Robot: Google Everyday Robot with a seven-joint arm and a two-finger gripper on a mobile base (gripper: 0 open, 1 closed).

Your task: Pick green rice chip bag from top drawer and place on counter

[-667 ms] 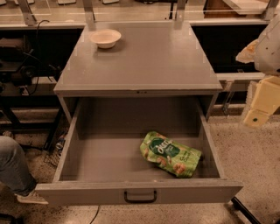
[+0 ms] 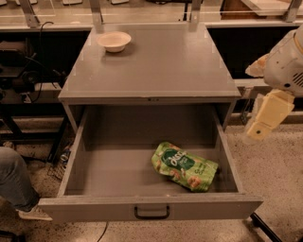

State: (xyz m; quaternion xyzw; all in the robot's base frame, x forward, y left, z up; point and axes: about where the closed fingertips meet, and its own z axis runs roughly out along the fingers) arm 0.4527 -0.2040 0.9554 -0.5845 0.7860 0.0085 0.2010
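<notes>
The green rice chip bag (image 2: 184,166) lies flat on the floor of the open top drawer (image 2: 118,175), right of centre and near the front. The drawer's front panel with its dark handle (image 2: 151,212) is pulled out toward me. The counter (image 2: 156,66) is the grey cabinet top above the drawer. My gripper (image 2: 265,118) hangs in the air to the right of the cabinet, outside the drawer's right wall and above floor level, well apart from the bag. It holds nothing that I can see.
A pale bowl (image 2: 114,41) stands on the counter's back left corner. A long bench with metal posts (image 2: 142,14) runs behind the cabinet. A person's leg and shoe (image 2: 19,189) are at the lower left on the speckled floor.
My arm and gripper have shifted a little to the left, toward the cabinet. The bag and drawer have not moved.
</notes>
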